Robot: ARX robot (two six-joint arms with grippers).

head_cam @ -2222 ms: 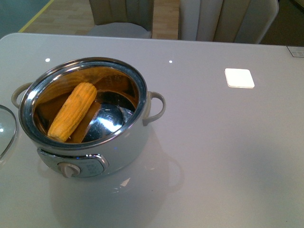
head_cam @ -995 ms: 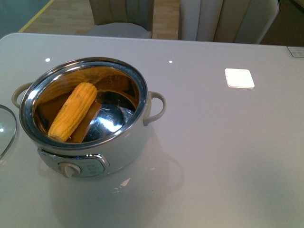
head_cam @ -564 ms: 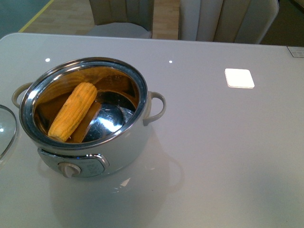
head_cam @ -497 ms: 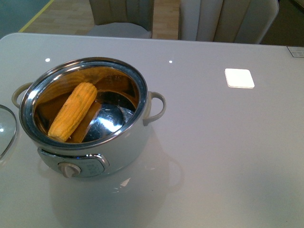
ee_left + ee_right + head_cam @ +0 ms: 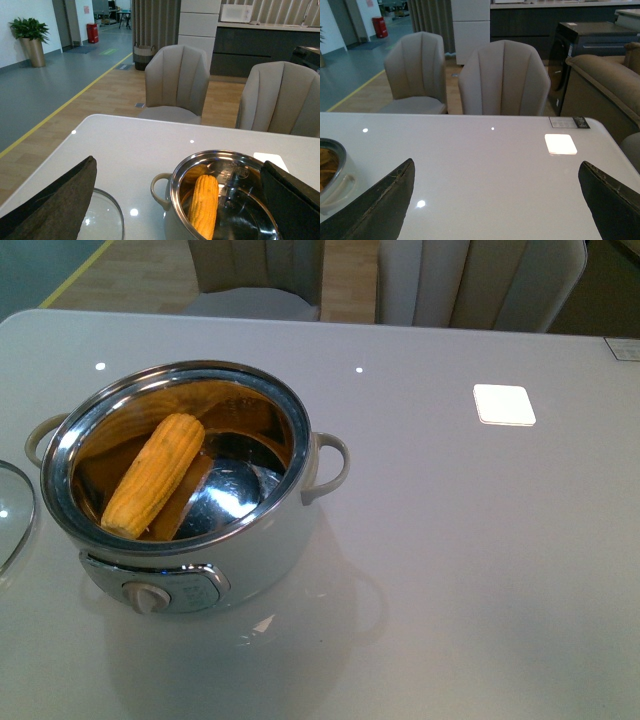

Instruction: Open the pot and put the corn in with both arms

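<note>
The corn (image 5: 152,474) lies slantwise inside the uncovered pot (image 5: 180,485) on the white surface (image 5: 480,540). Left pincer (image 5: 175,200) and right pincer (image 5: 495,200) both gape wide, holding nothing.

I see a glass lid (image 5: 12,512) lying flat at the table's (image 5: 450,570) left edge. Two beige chairs (image 5: 502,80) stand behind its far edge.

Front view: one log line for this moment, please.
pot: round white steel-lined electric pot, open | corn: yellow cob inside | lid: glass lid on table | grippers: left, right open, empty
</note>
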